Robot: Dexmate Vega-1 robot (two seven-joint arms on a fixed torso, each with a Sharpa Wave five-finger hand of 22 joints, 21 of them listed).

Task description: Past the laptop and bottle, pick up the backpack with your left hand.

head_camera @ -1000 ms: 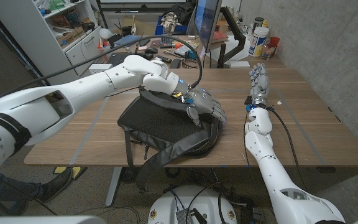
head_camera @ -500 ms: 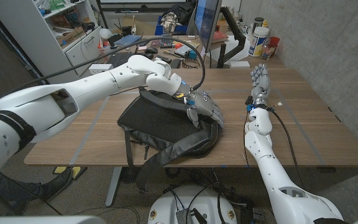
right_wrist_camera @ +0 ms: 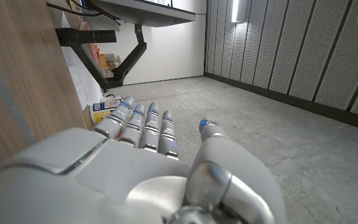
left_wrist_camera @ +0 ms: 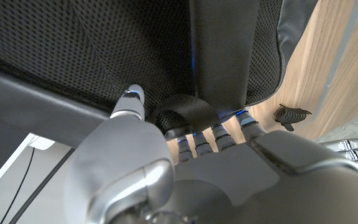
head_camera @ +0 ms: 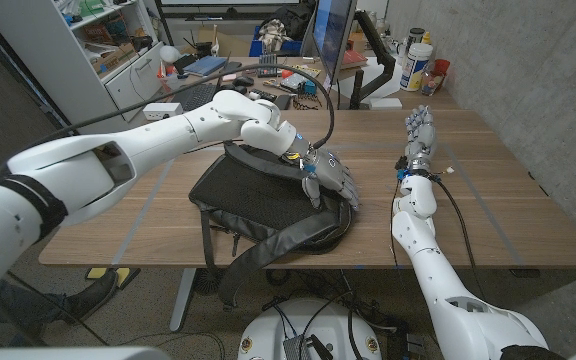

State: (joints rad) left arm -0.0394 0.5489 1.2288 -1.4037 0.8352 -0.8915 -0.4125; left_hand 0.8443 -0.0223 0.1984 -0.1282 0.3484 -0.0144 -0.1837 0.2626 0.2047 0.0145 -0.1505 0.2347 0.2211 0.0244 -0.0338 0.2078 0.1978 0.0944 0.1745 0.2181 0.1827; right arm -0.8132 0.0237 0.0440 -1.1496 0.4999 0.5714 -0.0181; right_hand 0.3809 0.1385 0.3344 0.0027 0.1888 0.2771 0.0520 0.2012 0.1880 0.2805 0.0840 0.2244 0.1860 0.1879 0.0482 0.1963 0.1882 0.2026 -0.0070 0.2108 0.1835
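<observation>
The black backpack (head_camera: pixel 268 205) is lying near the front edge of the wooden table (head_camera: pixel 498 200), straps hanging over that edge. The left hand (head_camera: pixel 330 175) is pressing down on the backpack's right side, fingers (left_wrist_camera: pixel 194 144) still open beside its handle loop (left_wrist_camera: pixel 182 115). Well right of the backpack, the right hand (head_camera: pixel 417 128) is standing with fingers straight, holding nothing.

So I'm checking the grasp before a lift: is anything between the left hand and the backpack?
Nothing visible stands between them. The left hand is already down on the backpack, and in the left wrist view its fingers are still open beside the black handle loop.
</observation>
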